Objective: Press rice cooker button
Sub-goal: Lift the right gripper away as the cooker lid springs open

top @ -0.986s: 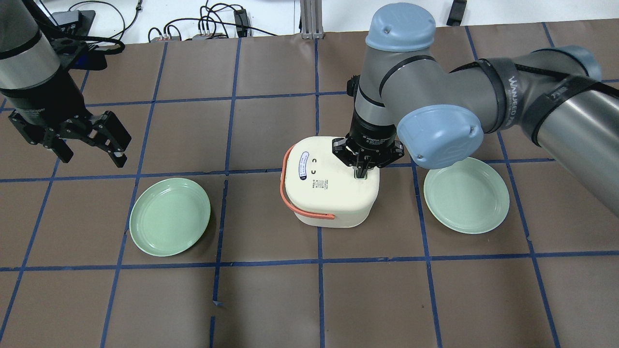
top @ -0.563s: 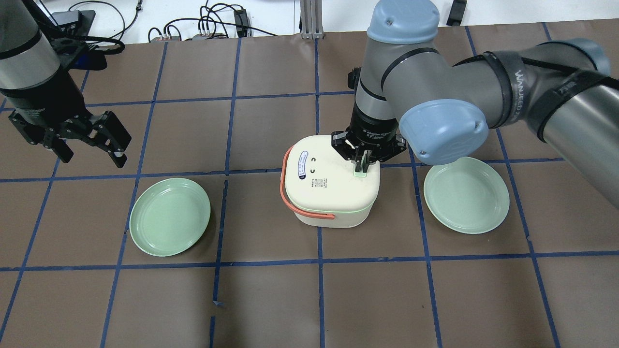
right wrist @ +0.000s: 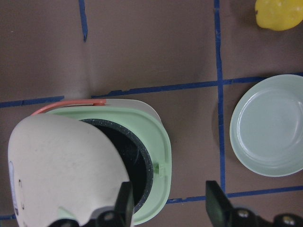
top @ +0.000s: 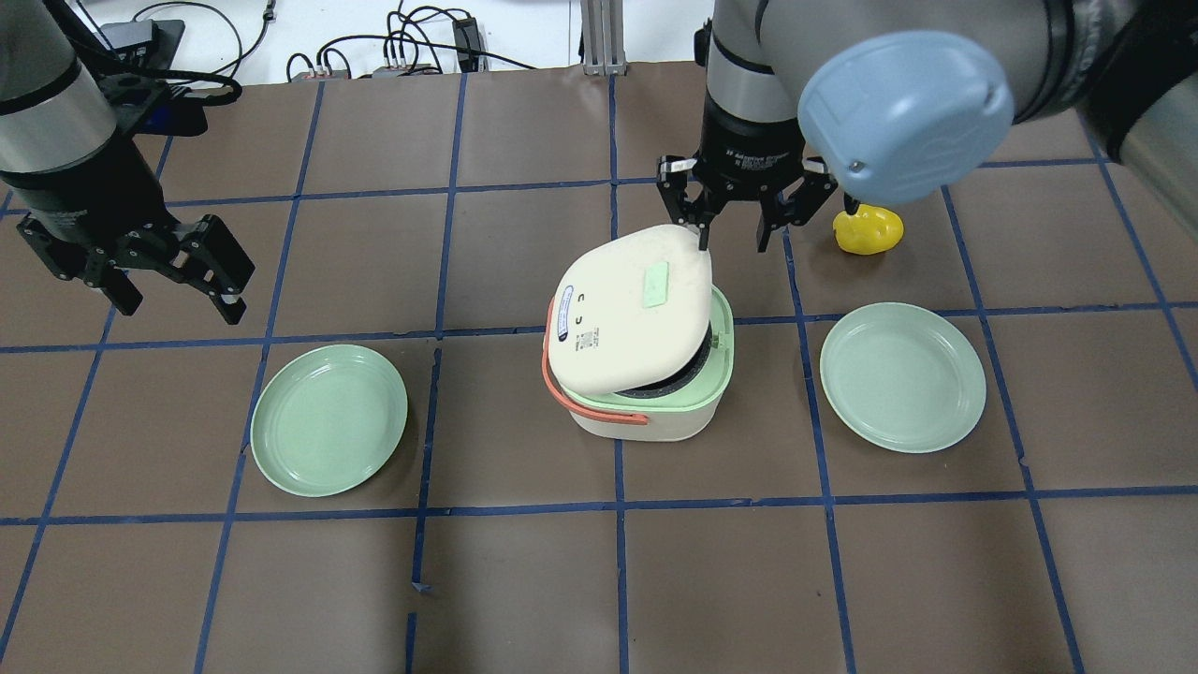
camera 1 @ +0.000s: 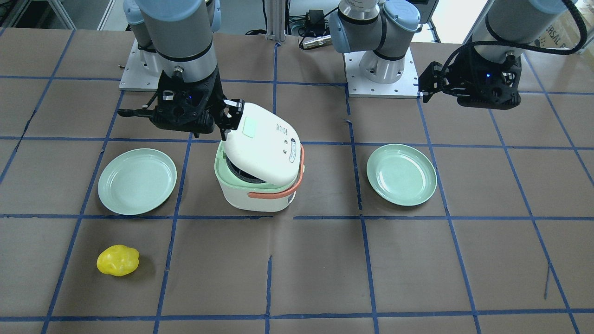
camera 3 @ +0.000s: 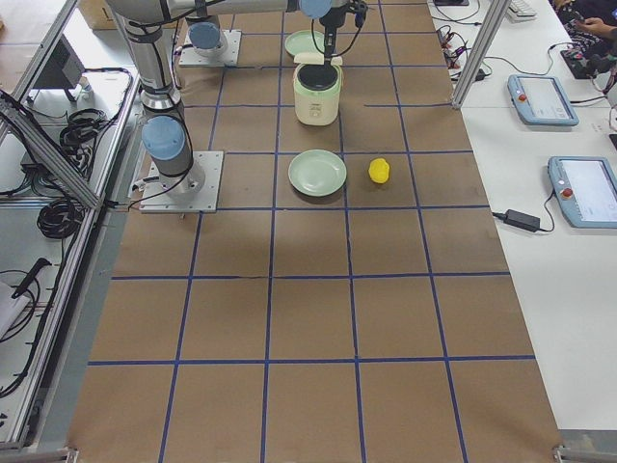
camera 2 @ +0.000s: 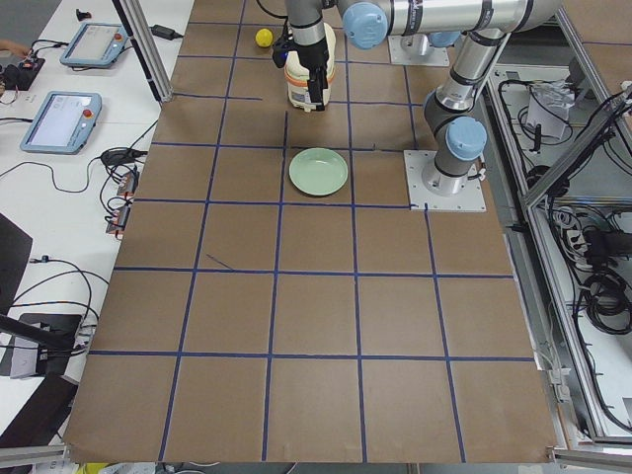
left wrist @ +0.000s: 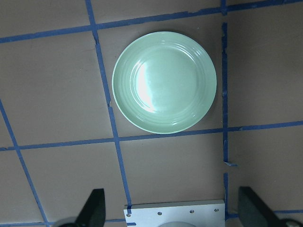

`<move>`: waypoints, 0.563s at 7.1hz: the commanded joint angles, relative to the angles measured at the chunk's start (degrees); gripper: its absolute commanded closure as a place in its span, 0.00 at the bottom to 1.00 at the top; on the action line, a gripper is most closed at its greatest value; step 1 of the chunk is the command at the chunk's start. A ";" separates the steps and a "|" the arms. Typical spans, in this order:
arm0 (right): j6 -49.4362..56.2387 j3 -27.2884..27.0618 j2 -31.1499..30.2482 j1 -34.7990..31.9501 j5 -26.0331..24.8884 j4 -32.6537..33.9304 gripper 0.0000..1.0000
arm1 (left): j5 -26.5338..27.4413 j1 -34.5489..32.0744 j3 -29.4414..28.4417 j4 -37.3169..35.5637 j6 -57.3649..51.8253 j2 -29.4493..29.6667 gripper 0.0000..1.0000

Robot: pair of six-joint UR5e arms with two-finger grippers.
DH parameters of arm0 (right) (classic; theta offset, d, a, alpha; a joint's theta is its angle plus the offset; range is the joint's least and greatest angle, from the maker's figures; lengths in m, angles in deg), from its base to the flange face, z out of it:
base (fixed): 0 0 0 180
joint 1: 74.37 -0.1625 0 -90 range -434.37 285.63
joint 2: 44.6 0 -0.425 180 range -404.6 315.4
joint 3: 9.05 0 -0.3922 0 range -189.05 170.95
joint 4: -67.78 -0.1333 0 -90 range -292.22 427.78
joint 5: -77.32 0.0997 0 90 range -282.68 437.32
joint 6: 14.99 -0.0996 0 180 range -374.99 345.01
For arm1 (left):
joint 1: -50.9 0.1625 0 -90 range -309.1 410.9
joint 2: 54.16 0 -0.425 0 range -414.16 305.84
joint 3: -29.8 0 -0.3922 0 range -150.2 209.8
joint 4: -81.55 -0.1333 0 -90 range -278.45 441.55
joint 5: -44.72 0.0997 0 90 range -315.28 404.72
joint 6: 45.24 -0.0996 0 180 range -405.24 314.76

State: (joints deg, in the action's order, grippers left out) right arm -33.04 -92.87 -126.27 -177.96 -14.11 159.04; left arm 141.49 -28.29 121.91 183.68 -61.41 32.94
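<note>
The white rice cooker stands mid-table with its orange-pink handle on the view's left. Its lid is popped open and tilted up, showing the mint-green rim and black inner pot. A mint-green rectangular button sits on the lid. My right gripper is open and empty, just behind the lid's raised far edge; it also shows in the right wrist view above the pot. My left gripper is open and empty at far left.
Two mint-green plates lie beside the cooker, one on the left and one on the right. A yellow lumpy object lies behind the right plate, close to my right arm. The left wrist view looks down on a plate.
My right gripper was shut with its tips pressing the lid's right edge. It has lifted, pulled back to the far side and opened. The lid has sprung open. The left arm has not moved.
</note>
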 commanded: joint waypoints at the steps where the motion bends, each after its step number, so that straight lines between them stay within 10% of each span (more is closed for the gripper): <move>1: 2.40 3.31 0.72 1.27 -2.26 -1.78 0.00 | 0.00 0.00 0.00 0.00 0.00 0.00 0.00; 4: 9.77 2.70 0.89 5.40 -1.12 -1.61 0.00 | 0.00 0.00 0.00 0.00 0.00 -0.08 0.00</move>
State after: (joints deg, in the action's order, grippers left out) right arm -25.80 -89.89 -125.40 -174.13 -15.66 157.38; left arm 141.49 -28.29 121.91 183.68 -61.41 32.93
